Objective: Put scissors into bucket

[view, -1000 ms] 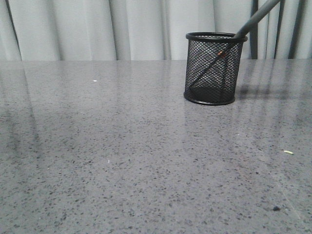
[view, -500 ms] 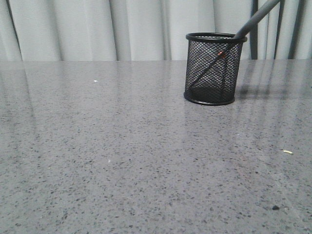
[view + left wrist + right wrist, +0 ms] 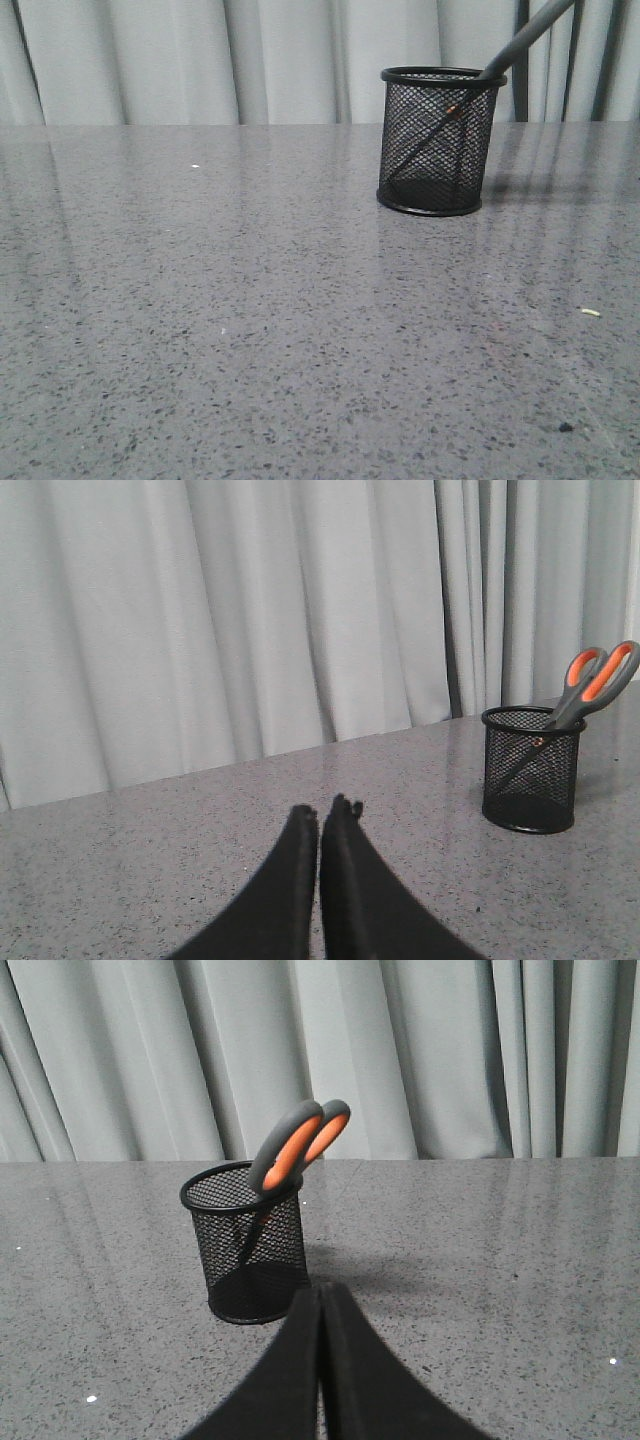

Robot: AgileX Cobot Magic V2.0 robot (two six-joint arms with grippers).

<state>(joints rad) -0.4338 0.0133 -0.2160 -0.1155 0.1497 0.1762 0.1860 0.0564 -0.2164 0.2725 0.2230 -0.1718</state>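
The scissors (image 3: 296, 1146) already stand in the bucket (image 3: 250, 1243), blades down inside the mesh and the orange-lined handle loops leaning out over the rim, so the placing itself looks finished. In the front view the bucket (image 3: 437, 140) sits upright on the grey speckled worktop (image 3: 250, 330) at about two o'clock from the middle of the frame, with the scissors' grey handle (image 3: 525, 38) slanting up and out toward one o'clock past the top edge. Neither arm shows in that view. Each wrist camera looks across the worktop at the bucket from well apart: the left hand (image 3: 320, 812) has its two dark fingers pressed together with nothing between them, and the right hand (image 3: 320, 1290) is likewise closed flat and empty. Nothing touches the scissors or the bucket. Judging from how things lie, the task is done; what is left, at most, is for the arms to settle at rest, and the leaning scissors seem steady enough against the rim not to tip the cup.
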